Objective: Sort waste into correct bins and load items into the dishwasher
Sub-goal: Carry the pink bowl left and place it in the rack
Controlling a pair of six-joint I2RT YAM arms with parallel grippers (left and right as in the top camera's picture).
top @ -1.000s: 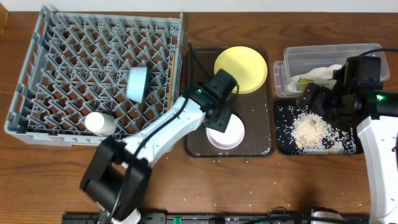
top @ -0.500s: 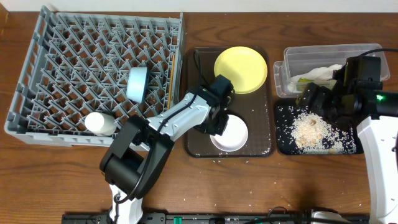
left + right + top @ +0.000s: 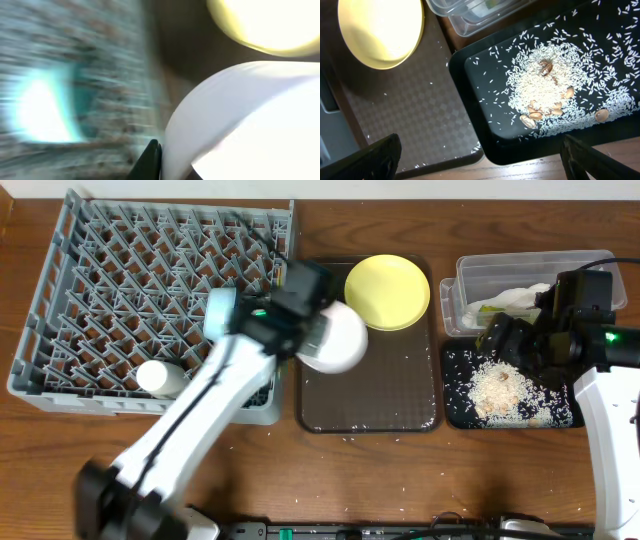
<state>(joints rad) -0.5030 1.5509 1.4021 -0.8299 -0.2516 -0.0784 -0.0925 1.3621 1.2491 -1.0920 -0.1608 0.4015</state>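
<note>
1. My left gripper [image 3: 316,332] is closed on the rim of the white bowl [image 3: 336,342] and holds it clear of the table. The left wrist view is smeared, but one dark finger [image 3: 151,159] shows tight against the bowl's wall.
2. My right gripper [image 3: 502,338] is spread wide with nothing in it. In its wrist view the two fingers sit at the lower corners. Between them I see the black tray [image 3: 470,90] and its heap of rice [image 3: 545,85].
3. Half a second ago the white bowl sat on the brown tray [image 3: 380,395], near its front edge, with the left gripper down on it. Now the bowl is off the tray and has travelled back and to the left. The left arm has swung with it. The right arm, plate [image 3: 387,290] and bins have not shifted.
4. The white bowl hangs from the left gripper over the middle of the brown tray's left edge, just beside the right wall of the rack [image 3: 120,270]. It overlaps the plate's left edge from overhead.
5. The blue bowl [image 3: 217,313] stands on edge among the rack's pegs, just left of the left gripper. The cup [image 3: 160,377] lies near the rack's front.
6. The napkin [image 3: 522,297] and wrapper [image 3: 488,308] lie in the tub [image 3: 520,265], behind the black tray. The right gripper hovers where the two bins meet.
</note>
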